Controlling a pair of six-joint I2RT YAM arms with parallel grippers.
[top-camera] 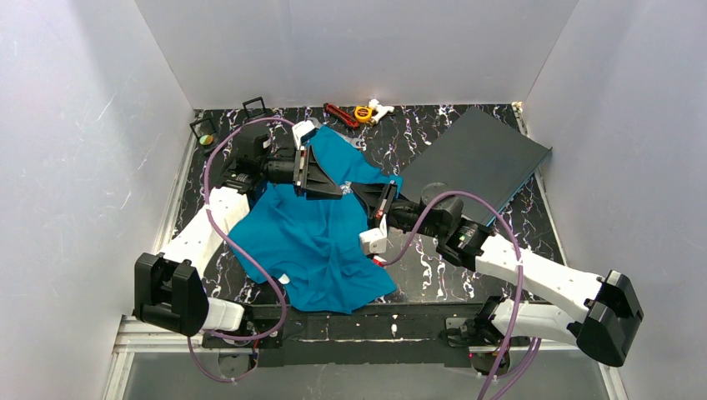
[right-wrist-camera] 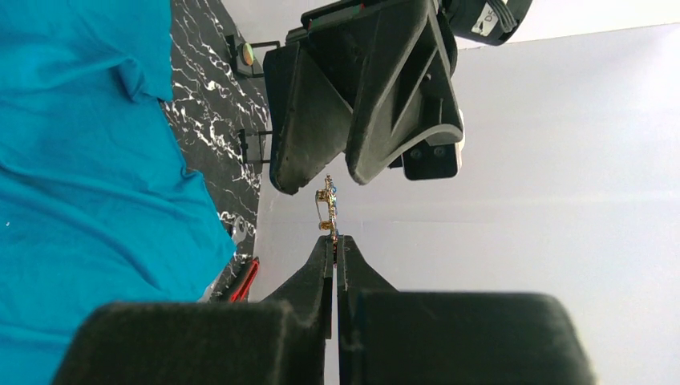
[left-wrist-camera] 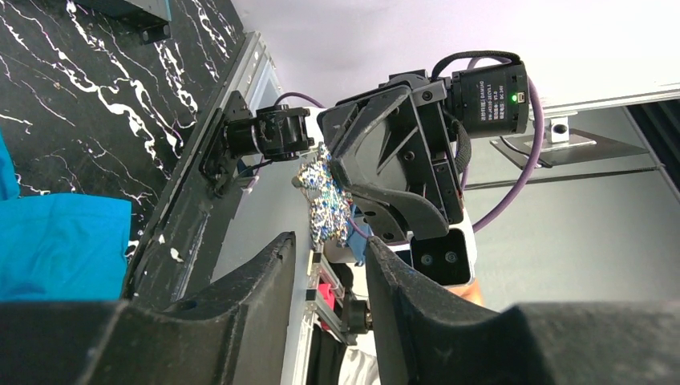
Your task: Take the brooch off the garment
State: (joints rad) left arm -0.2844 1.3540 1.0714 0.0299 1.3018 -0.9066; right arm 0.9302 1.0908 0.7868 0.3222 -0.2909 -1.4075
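Observation:
The teal-blue T-shirt [top-camera: 313, 237] lies rumpled on the black marbled table; it also shows in the right wrist view [right-wrist-camera: 88, 160] and the left wrist view [left-wrist-camera: 56, 241]. My right gripper [right-wrist-camera: 333, 237] is shut on the lower end of the brooch [right-wrist-camera: 327, 207], a small gold pin with sparkling stones, and holds it in the air off the cloth. In the left wrist view the brooch [left-wrist-camera: 325, 200] hangs at the right gripper's tips. My left gripper [left-wrist-camera: 329, 241] is open and empty, its fingers just short of the brooch. From above the two grippers, left [top-camera: 338, 190] and right [top-camera: 361, 192], meet tip to tip over the shirt's upper right part.
A flat dark grey board [top-camera: 482, 157] lies at the back right. A red-handled tool [top-camera: 340, 115] and a yellow-and-white item [top-camera: 372, 111] lie at the back wall. Small black frames [top-camera: 205, 132] stand at the back left. White walls close three sides.

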